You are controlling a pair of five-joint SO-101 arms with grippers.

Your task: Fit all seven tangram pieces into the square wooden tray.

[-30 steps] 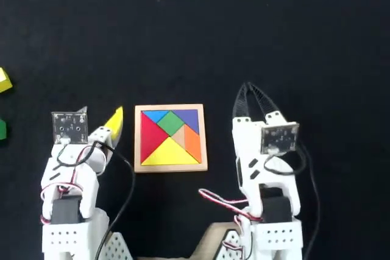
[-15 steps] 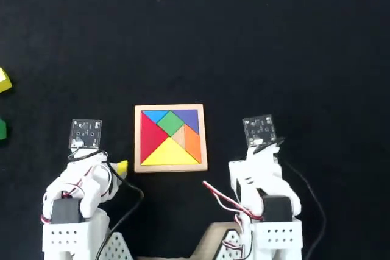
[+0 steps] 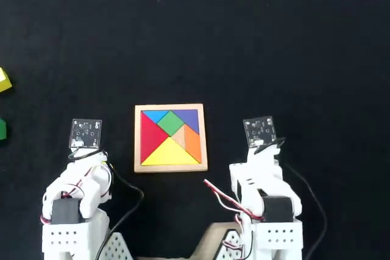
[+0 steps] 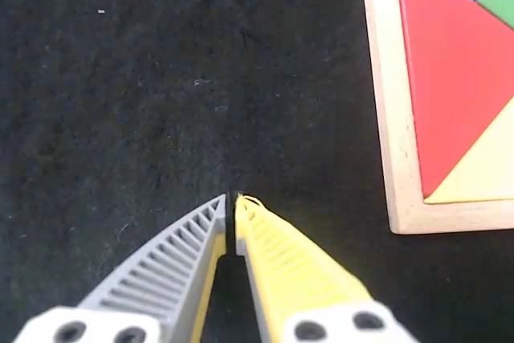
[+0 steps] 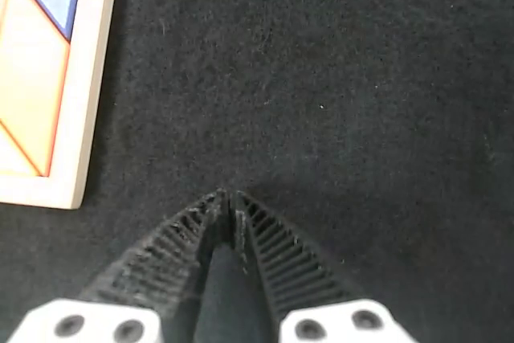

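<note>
We see the square wooden tray (image 3: pixel 138 138) near the tabletop's (image 3: pixel 256 47) middle, tangram pieces (image 3: pixel 163 152) filling it; left gripper (image 4: pixel 234 201) and right gripper (image 5: pixel 230 197) flank it, jaws pressed together

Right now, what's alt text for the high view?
A wooden tray filled with coloured pieces lies on a black table between the left arm and right arm, both apart from it. A yellow block and a green block sit at the picture's left edge.
</note>
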